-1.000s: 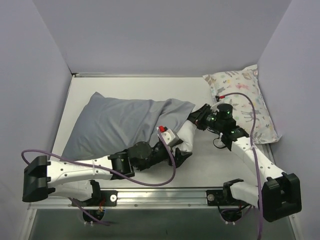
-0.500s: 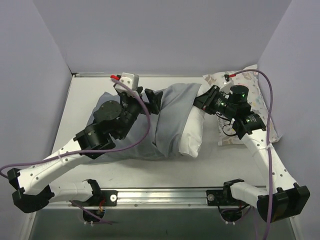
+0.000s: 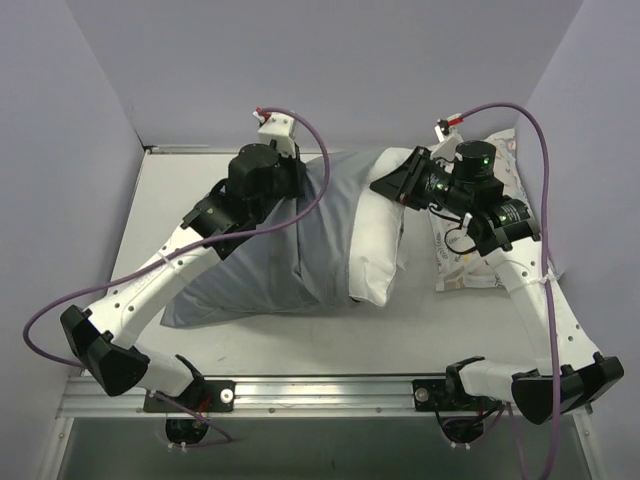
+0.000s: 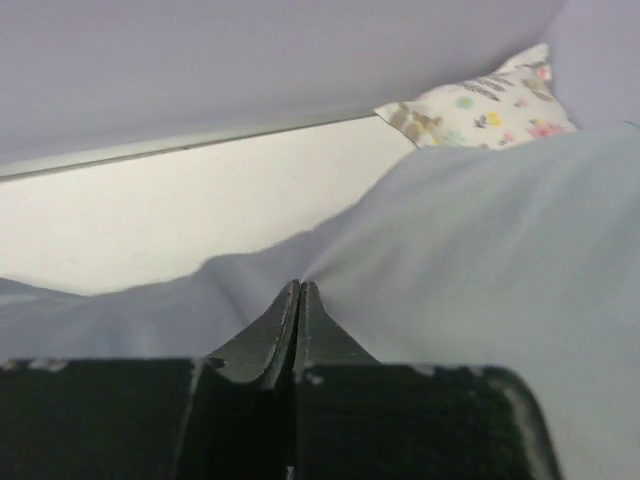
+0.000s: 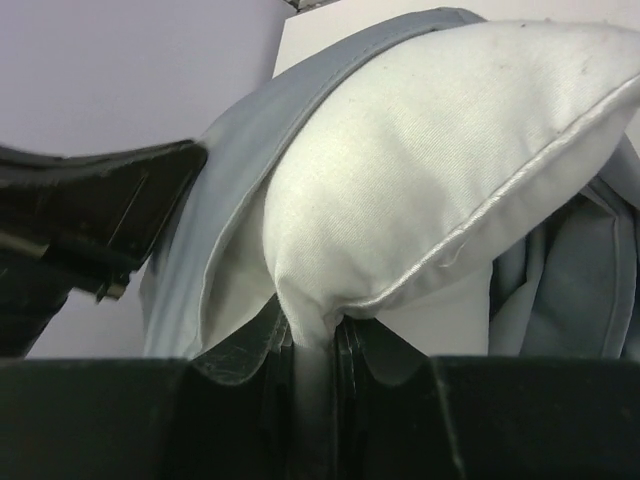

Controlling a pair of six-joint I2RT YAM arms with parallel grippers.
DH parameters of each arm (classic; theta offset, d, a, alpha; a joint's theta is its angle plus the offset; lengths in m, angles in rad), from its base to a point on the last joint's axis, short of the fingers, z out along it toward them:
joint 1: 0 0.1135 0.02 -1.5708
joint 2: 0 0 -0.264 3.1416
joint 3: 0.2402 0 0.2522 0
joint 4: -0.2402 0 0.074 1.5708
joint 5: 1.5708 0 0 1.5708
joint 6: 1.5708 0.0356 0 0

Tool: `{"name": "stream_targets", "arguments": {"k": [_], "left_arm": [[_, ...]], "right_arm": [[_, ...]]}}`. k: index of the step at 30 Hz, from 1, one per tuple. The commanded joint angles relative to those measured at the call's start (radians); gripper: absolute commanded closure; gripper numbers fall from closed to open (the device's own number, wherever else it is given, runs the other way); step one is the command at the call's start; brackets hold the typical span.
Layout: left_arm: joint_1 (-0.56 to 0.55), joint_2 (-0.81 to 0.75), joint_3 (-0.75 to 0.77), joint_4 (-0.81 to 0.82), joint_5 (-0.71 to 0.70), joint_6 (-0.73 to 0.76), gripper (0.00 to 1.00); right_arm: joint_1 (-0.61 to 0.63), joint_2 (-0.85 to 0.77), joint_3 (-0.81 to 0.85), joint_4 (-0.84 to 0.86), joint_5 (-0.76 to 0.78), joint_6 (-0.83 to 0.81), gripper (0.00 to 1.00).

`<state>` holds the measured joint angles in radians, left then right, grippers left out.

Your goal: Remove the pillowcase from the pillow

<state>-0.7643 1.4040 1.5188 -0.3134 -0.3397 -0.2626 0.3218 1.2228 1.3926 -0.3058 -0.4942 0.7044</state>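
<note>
In my matt black plastic right pincer (image 5: 312,345) the pillow (image 5: 430,150) is white woven cloth with a faintly glossy piped seam, and just past my left pincer (image 4: 297,300) the pillowcase (image 4: 480,270) looks like smooth, matt grey fabric.

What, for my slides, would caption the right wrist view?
Right tool clamped on a corner of the white pillow, with the grey pillowcase already partly off it.

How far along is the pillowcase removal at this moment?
Partly done: one end of the pillow sticks out bare from the grey pillowcase. In hand: the right gripper pinches the pillow's corner, and the left gripper is shut on pillowcase cloth. Left: most of the pillow is inside the case, which must slide fully off.
</note>
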Motion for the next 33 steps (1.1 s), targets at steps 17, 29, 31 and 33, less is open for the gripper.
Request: {"name": "stream_targets", "arguments": {"k": [17, 29, 31, 33], "left_arm": [[0.485, 0.191, -0.153, -0.013, -0.151, -0.167, 1.00], [0.380, -0.187, -0.370, 0.045, 0.091, -0.201, 0.02], [0.274, -0.308, -0.429, 0.047, 0.033, -0.207, 0.02], [0.161, -0.390, -0.480, 0.051, -0.034, -0.251, 0.02]], "right_arm": [[-0.073, -0.019, 0.463, -0.061, 0.020, 0.010, 1.00], [-0.107, 0.096, 0.539, -0.076, 0.052, 0.046, 1.00], [-0.101, 0.109, 0.540, -0.079, 0.063, 0.046, 1.00], [-0.098, 0.119, 0.543, -0.082, 0.080, 0.047, 1.00]]}}
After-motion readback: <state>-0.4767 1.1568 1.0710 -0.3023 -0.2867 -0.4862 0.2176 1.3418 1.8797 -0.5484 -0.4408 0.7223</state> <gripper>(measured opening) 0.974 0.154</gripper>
